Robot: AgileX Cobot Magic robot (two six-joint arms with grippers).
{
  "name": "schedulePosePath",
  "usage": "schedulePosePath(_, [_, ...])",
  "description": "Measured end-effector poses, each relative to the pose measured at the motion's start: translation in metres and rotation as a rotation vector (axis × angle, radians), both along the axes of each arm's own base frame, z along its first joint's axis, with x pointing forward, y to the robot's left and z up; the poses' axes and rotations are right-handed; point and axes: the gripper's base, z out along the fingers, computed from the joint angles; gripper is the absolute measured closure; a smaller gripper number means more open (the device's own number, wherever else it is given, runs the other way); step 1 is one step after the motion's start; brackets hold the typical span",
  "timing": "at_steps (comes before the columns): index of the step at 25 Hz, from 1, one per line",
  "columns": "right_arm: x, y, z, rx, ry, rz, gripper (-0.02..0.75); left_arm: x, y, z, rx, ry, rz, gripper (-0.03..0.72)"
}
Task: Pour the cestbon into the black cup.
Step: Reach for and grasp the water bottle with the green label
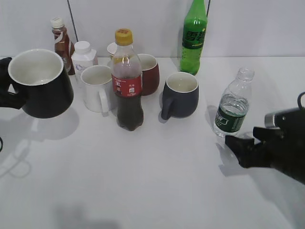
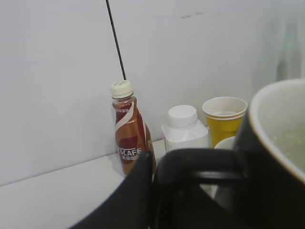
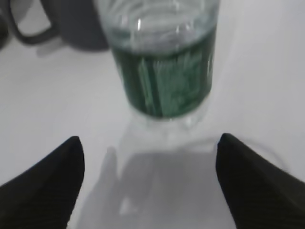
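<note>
The cestbon point(image 1: 233, 106), a small clear uncapped bottle with a dark green label, stands upright on the white table at the right; it fills the top of the right wrist view point(image 3: 164, 71). My right gripper point(image 1: 238, 143) is open just in front of it, the fingertips point(image 3: 148, 145) apart and short of the bottle. My left gripper point(image 1: 7, 90) is shut on the handle of the black cup point(image 1: 40, 83) and holds it lifted above the table at the far left. The cup's handle and rim fill the bottom and lower right of the left wrist view point(image 2: 228, 167).
A cola bottle point(image 1: 127, 81), white mug point(image 1: 96, 88), dark red mug point(image 1: 148, 74) and blue-grey mug point(image 1: 180, 94) stand mid-table. A tall green bottle point(image 1: 194, 38), coffee bottle point(image 1: 61, 43) and white bottle point(image 1: 83, 57) stand along the back wall.
</note>
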Motion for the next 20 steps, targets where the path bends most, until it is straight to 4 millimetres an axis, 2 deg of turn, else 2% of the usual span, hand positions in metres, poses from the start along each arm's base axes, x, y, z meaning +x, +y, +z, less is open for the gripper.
schedulePosePath(4, [0.021,0.005,0.007,0.012,-0.078,0.028,0.071,0.0,0.0,0.0,0.0,0.0,0.0,0.643])
schedulePosePath(10, [0.064,0.013,0.021,0.038,-0.195,0.053,0.085,0.0,-0.001,0.0,0.007,-0.001,-0.017,0.643])
schedulePosePath(11, [0.068,0.015,0.02,0.033,-0.195,0.07,0.117,-0.001,-0.002,0.0,0.01,-0.001,-0.024,0.643])
schedulePosePath(12, [0.072,0.017,0.02,0.029,-0.199,0.091,0.188,-0.001,-0.003,0.0,0.012,-0.001,-0.029,0.643])
schedulePosePath(13, [0.074,0.018,0.02,0.026,-0.202,0.107,0.247,-0.001,-0.003,0.0,0.014,-0.001,-0.034,0.643])
schedulePosePath(16, [0.072,0.02,0.02,0.022,-0.2,0.147,0.24,-0.001,-0.004,0.0,0.016,-0.001,-0.04,0.643])
schedulePosePath(20, [0.057,0.019,0.031,0.0,-0.185,0.167,0.24,-0.004,-0.013,0.003,0.019,0.005,-0.069,0.644])
